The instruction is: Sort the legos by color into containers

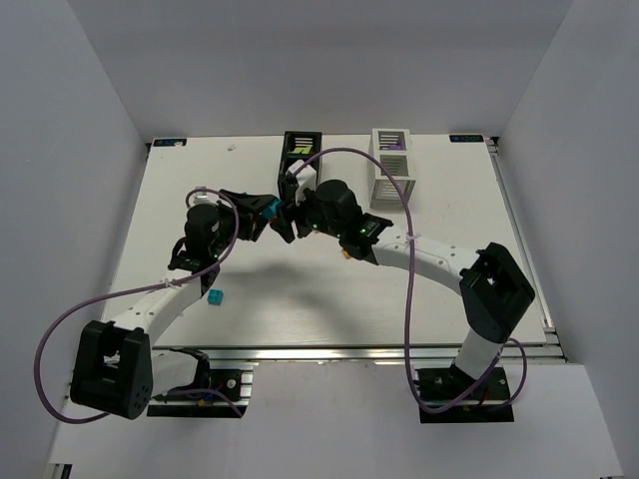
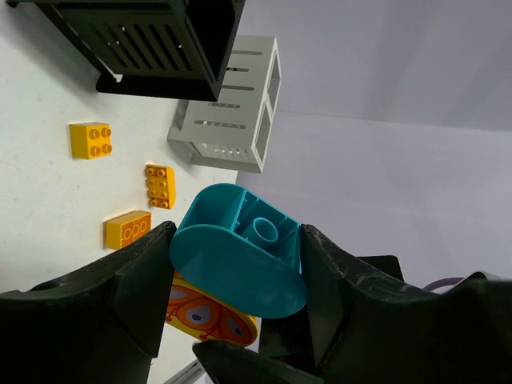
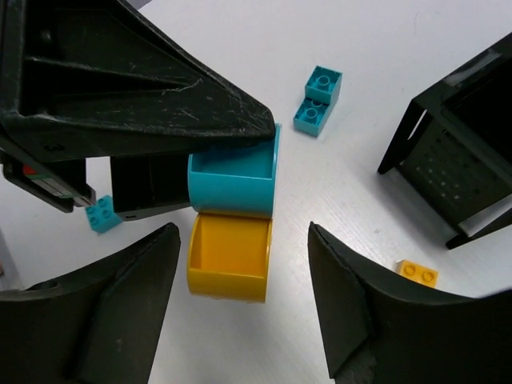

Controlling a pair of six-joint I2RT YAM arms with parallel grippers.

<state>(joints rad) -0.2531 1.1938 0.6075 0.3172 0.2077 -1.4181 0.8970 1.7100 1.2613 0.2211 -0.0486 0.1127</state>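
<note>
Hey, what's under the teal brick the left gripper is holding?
A yellow-orange curved brick, pressed against the teal brick. Whether studs join them is hidden where they meet.

My counter (image 1: 469, 200) is a flat, matte white board, wider than it is deep, boxed in on three sides by plain panels. The left wall (image 1: 60, 150), the back wall (image 1: 319, 60) and the right wall (image 1: 589, 150) are all the same pale grey, bare and without seams. The two side walls lean outward as they rise. A silver metal rail (image 1: 349, 352) runs along the near edge, and a thinner one (image 1: 519, 239) follows the right edge. Two small blue labels (image 1: 168, 142) sit at the far corners. The light is even and soft — only a faint grey shadow lies across the middle of the board. No window shows.
</note>
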